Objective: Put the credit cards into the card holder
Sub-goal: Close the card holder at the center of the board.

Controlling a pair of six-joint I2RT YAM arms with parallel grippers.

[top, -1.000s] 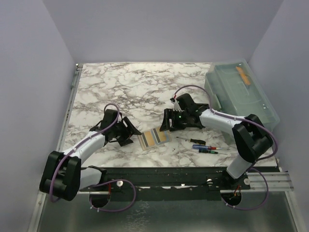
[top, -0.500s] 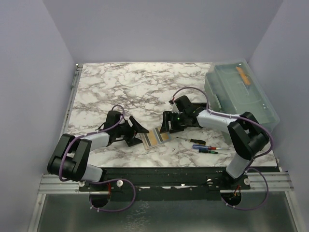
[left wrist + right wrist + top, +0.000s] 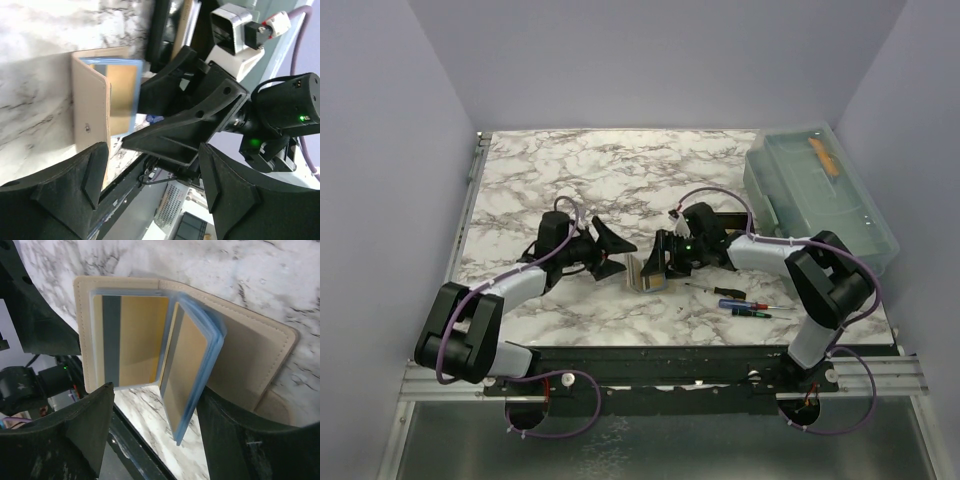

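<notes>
You have the tan card holder [image 3: 250, 347] half-open on the marble table [image 3: 580, 180], gold cards [image 3: 142, 340] in its sleeves, left gripper [image 3: 618, 256] gaping empty beside it, right gripper [image 3: 656, 266] spread wide astride it.

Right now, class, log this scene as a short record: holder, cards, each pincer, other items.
holder: tan, with clear blue sleeves, half open on the marble table
cards: gold, showing inside the sleeves
left pincer: open, just left of the holder; contact unclear
right pincer: open, at the holder's right side; contact unclear
other items: screwdrivers right of the holder; lidded bin at the far right
</notes>
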